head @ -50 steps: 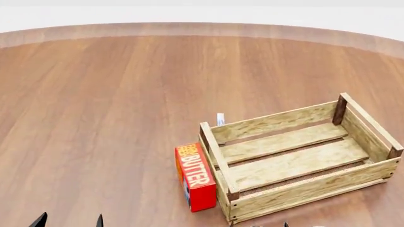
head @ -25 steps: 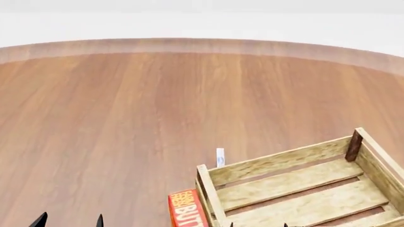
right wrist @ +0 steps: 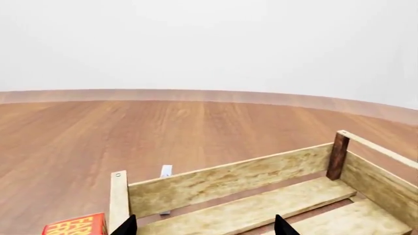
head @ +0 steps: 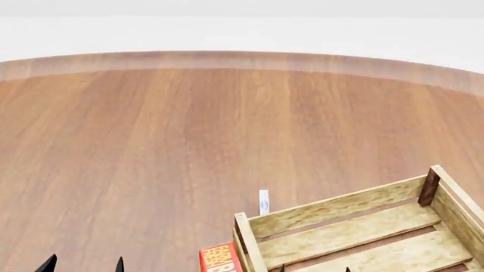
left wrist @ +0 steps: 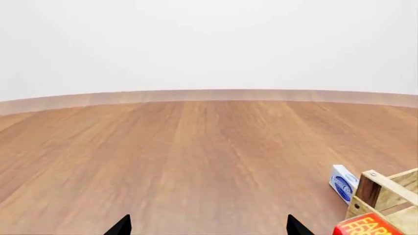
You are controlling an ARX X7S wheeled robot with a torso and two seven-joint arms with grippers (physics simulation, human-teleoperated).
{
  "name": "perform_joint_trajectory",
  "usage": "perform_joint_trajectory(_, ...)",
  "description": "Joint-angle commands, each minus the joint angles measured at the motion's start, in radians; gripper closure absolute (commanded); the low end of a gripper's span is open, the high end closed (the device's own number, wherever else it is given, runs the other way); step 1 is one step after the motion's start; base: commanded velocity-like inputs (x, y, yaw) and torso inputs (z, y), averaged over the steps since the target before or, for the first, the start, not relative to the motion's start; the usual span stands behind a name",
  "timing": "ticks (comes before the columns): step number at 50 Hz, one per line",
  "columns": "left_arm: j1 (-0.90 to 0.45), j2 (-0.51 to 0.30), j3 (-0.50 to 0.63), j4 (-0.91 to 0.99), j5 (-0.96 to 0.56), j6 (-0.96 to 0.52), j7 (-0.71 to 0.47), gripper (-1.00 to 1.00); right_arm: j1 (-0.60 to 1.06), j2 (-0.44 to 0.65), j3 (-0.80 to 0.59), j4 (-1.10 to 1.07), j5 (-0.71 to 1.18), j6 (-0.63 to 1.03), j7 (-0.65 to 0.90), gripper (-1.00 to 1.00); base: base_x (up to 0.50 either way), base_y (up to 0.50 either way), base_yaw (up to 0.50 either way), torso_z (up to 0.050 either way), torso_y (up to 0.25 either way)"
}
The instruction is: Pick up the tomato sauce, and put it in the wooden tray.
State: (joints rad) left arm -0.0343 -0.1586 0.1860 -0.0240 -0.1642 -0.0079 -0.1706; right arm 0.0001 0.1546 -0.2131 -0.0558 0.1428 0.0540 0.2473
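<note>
Butter box [head: 220, 258] left of wooden tray [head: 355, 224]; small carton [head: 264, 202] behind.

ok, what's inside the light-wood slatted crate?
Nothing visible: the light-wood slatted crate shows bare slats. No tomato sauce can in view. Its near part is cut off by the frame.

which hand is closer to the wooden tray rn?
Right. The right hand sits over the wooden tray at its near side; the left hand is well off to the tray's left, over bare table.

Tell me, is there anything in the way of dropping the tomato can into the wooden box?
I can't see the tomato sauce in any view, so its path can't be judged. The wooden tray looks empty in the part shown. A butter box sits against its left side and a small blue-and-white box behind its far wall.
</note>
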Motion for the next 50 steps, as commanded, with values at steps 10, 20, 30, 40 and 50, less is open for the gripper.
perform_joint_trajectory(10, 0.003, 0.004, -0.005, -0.001, 0.002, 0.007, 0.003, -1.0, -0.071, 0.003, -0.008, -0.114, -0.026, 0.026, 0.017, -1.0, 0.0, 0.0, 0.0, 0.0, 0.0)
perform_joint_trajectory(20, 0.005, -0.001, 0.001, 0.008, -0.004, 0.002, -0.005, -1.0, -0.232, 0.054, -0.025, -0.276, -0.061, -0.009, 0.043, -1.0, 0.0, 0.0, 0.0, 0.0, 0.0)
perform_joint_trajectory(30, 0.003, -0.006, 0.005, -0.002, -0.01, 0.012, -0.009, -1.0, -0.383, 0.091, -0.048, -0.358, -0.099, -0.127, 0.058, -1.0, 0.0, 0.0, 0.0, 0.0, 0.0)
perform_joint_trajectory(40, 0.001, -0.01, 0.012, 0.003, -0.013, 0.008, -0.017, -1.0, -0.556, 0.139, -0.044, -0.439, -0.133, -0.241, 0.092, -1.0, 0.0, 0.0, 0.0, 0.0, 0.0)
perform_joint_trajectory(50, -0.002, -0.013, 0.018, -0.001, -0.017, 0.01, -0.024, -1.0, -0.658, 0.161, -0.031, -0.412, -0.11, -0.38, 0.116, -1.0, 0.0, 0.0, 0.0, 0.0, 0.0)
